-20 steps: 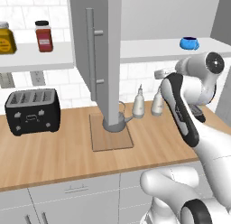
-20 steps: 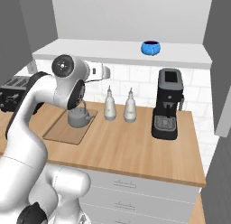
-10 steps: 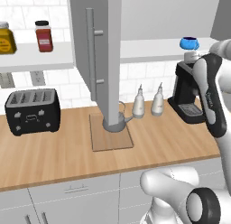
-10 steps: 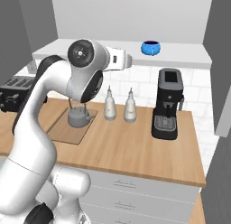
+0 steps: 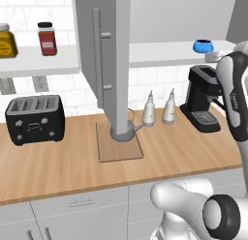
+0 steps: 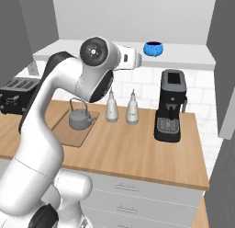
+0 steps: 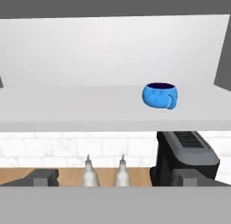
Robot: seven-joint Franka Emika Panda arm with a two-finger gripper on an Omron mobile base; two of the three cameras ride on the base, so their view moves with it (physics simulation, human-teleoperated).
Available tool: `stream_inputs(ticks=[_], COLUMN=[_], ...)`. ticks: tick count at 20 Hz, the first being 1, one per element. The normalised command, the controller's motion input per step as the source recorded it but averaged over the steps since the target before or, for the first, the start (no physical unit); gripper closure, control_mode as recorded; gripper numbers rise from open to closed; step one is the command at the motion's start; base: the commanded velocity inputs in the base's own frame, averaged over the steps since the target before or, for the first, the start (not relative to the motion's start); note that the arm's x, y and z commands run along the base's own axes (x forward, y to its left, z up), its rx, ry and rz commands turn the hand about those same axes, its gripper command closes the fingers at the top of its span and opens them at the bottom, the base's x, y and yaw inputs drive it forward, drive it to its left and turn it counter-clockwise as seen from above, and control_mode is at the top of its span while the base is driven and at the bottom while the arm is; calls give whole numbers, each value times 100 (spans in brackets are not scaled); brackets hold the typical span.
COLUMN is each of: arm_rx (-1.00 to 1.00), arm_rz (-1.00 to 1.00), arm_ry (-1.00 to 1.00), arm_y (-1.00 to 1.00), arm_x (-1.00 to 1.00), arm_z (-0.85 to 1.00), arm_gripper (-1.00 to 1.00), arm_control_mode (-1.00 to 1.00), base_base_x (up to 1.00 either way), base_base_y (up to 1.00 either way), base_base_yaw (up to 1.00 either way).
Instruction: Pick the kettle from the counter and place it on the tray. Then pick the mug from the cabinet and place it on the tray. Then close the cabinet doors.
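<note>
The kettle [image 6: 81,118] sits on the tray [image 6: 73,128], which lies flat on the worktop [image 6: 137,151], its thin wire handle arching upright. From the left base view the kettle [image 5: 127,130] is half hidden behind the open grey cabinet door [image 5: 104,60] with its long bar handle. Up in the cabinet [image 7: 113,42], the blue mug [image 7: 159,95] stands upright on the white inner shelf [image 7: 67,108], handle turned toward the camera's right, nothing touching it. The pincer [image 7: 116,178] points straight at that shelf from in front, well short of the mug, its two dark fingertips [image 7: 40,178] spread wide apart with nothing between them. In the right base view the arm's white wrist reaches up level with the shelf edge, the mug [image 6: 153,48] just beyond it. Below, two whitish bottles [image 6: 122,107] stand side by side near the back wall, beside the black coffee machine [image 6: 170,105]. A black toaster [image 5: 35,119] sits on the worktop's left end, and two spice jars [image 5: 28,39] stand on the open white shelf above.
</note>
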Motion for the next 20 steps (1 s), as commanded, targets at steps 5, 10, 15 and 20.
stream_inputs(ticks=[5, 10, 15, 20], arm_rx=[4, 5, 1, 0], arm_rz=[0, 0, 0, 0], arm_ry=[0, 0, 0, 0], arm_y=[-38, -41, -31, -22], arm_x=[13, 22, 32, 32], arm_z=[0, 0, 1, 4], arm_gripper=[-100, -100, -100, -100], arm_control_mode=[-100, -100, -100, -100], base_base_x=[0, 0, 0, 0], base_base_y=[0, 0, 0, 0], base_base_yaw=[0, 0, 0, 0])
